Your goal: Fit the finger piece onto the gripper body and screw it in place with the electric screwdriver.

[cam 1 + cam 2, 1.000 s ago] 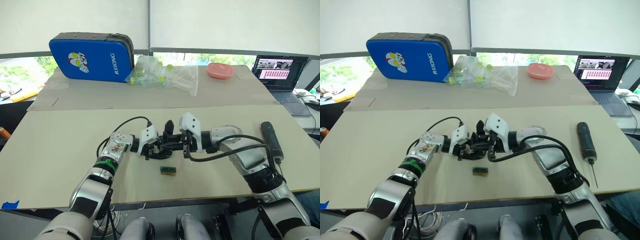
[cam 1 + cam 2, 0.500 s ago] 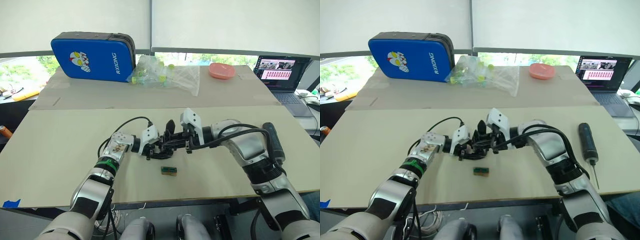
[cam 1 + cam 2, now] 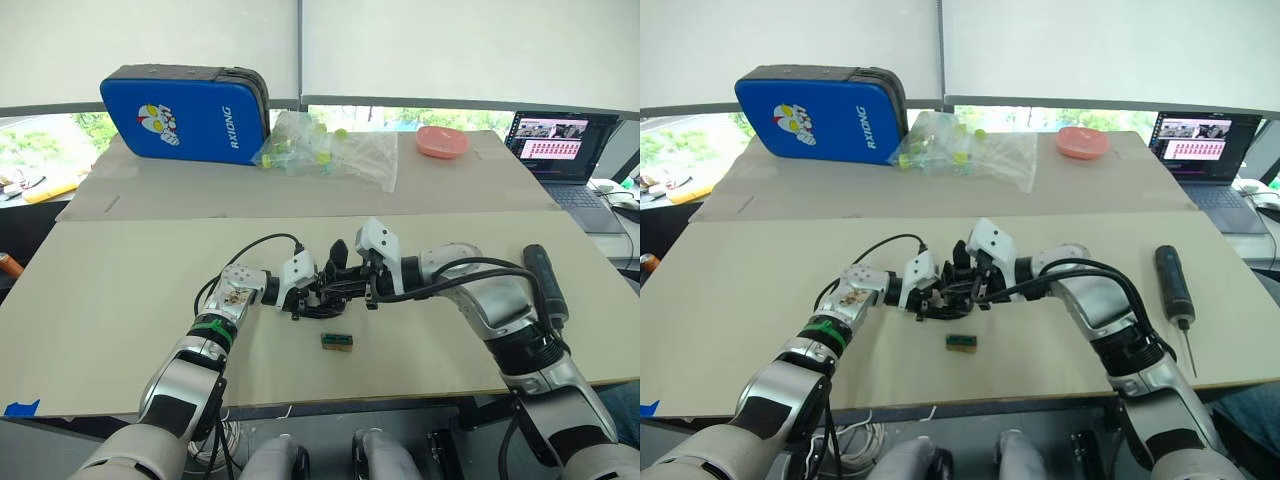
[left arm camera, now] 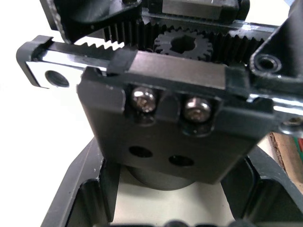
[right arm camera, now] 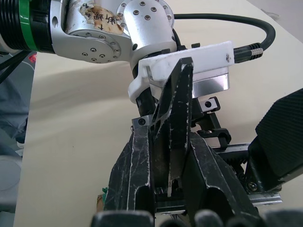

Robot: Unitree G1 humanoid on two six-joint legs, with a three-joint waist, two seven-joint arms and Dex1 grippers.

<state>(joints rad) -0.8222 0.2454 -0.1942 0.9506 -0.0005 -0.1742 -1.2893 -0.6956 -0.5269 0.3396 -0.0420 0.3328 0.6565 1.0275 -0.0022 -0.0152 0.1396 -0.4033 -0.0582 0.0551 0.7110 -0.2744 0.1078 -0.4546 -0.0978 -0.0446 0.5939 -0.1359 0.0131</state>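
Black gripper body [image 4: 170, 118] (silver screws); blue case [image 3: 180, 113]; pink bowl [image 3: 442, 141]; black electric screwdriver [image 3: 1173, 284].

Right gripper [image 5: 170, 189] clamped on finger piece [image 5: 173, 123], tip beside left gripper [image 5: 184, 71]

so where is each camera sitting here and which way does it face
Left and right eye views: on the head, looking forward and down over both arms at the table; the left gripper and right gripper meet at its centre.
Left wrist view: on the left wrist, looking along its fingers at the gripper body.
Right wrist view: on the right wrist, looking at the finger piece.
Shared: both wrist views show the gripper body.
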